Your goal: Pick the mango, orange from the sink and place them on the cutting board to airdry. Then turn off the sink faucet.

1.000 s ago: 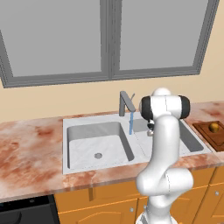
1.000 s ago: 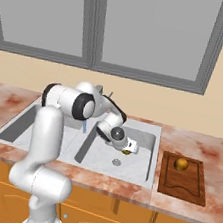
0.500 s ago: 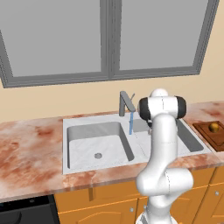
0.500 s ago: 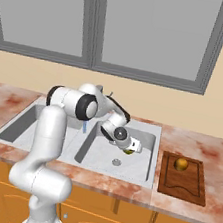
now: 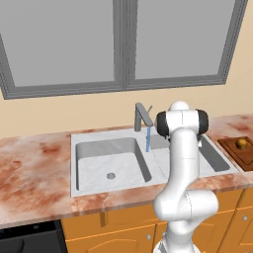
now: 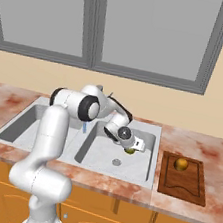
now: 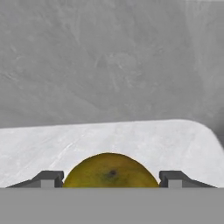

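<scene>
The yellow-green mango [image 7: 109, 170] lies low in the right basin of the sink [image 6: 144, 161], near the drain [image 6: 116, 162]. My gripper [image 6: 131, 148] is down in that basin, open, with one finger close on each side of the mango [image 6: 129, 150]. In the left base view my own arm hides the gripper. The orange [image 6: 180, 164] rests on the dark reddish-brown cutting board [image 6: 183, 184], to the right of the sink. The grey faucet [image 5: 142, 116] stands behind the divider between the basins, and a blue stream of water [image 5: 147, 139] runs from its spout.
The left basin [image 5: 111, 163] holds just its drain [image 5: 111, 175]. Marbled reddish counter [image 5: 34, 168] surrounds the sink. A window and wall rise behind the faucet. The basin's walls stand close around the hand.
The arm has lowered the hand a little further into the right basin, down over the mango. The orange and the water stream are as before.
</scene>
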